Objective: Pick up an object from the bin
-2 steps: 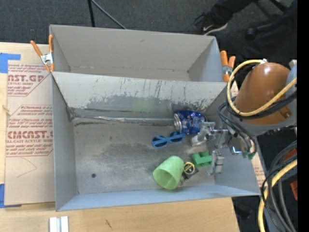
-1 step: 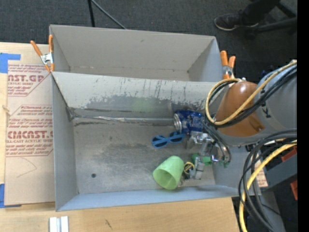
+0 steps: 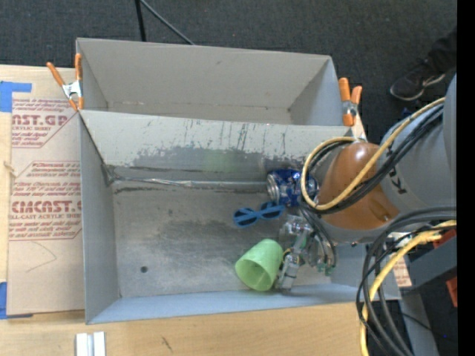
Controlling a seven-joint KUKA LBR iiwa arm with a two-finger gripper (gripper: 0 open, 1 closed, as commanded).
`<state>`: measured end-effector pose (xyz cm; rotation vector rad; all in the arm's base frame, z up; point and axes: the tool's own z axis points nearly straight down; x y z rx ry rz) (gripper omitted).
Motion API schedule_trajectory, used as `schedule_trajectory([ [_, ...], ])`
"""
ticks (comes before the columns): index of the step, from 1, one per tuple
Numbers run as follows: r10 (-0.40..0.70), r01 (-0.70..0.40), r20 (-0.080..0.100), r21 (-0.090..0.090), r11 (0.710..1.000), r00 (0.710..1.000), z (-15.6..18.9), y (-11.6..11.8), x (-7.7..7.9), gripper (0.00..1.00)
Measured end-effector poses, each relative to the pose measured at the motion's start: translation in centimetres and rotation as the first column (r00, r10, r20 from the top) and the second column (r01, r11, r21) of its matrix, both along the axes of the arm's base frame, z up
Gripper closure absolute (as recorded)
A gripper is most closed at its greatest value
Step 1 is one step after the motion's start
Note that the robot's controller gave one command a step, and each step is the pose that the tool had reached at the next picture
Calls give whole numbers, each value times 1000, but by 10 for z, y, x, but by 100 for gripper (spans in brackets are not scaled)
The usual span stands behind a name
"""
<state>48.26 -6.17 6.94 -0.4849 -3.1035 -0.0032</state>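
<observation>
1. Left part of the bin [image 3: 156, 243]: bare floor, nothing for you to avoid.
2. Right of centre: blue toy glasses [image 3: 257, 215] lie flat. Just below them, toward the near wall, a pale green cup [image 3: 260, 265] lies on its side.
3. A crushed blue can [image 3: 285, 187] sits above the glasses, close to the orange wrist cover [image 3: 355, 188].
4. The gripper [image 3: 292, 264] is low, right against the cup's right end. You cannot tell how wide it stands, and nothing shows clamped in it.
5. Judgement: the cup is the likely target. Centre on it before closing, since a round body may roll away. Close gently, as thin plastic may flex. Lift straight up, clear of the near wall and the glasses.
</observation>
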Motion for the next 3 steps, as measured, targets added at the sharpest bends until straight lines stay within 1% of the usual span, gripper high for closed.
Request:
schedule_trajectory([
  [1, 0, 0, 0, -2, 1000, 1000, 0, -1, 0, 100],
  [2, -13, 13, 10, -2, 1000, 1000, 195, 8, 11, 100],
  [3, 181, -181, -3, 0, 983, 983, 97, 88, 36, 100],
])
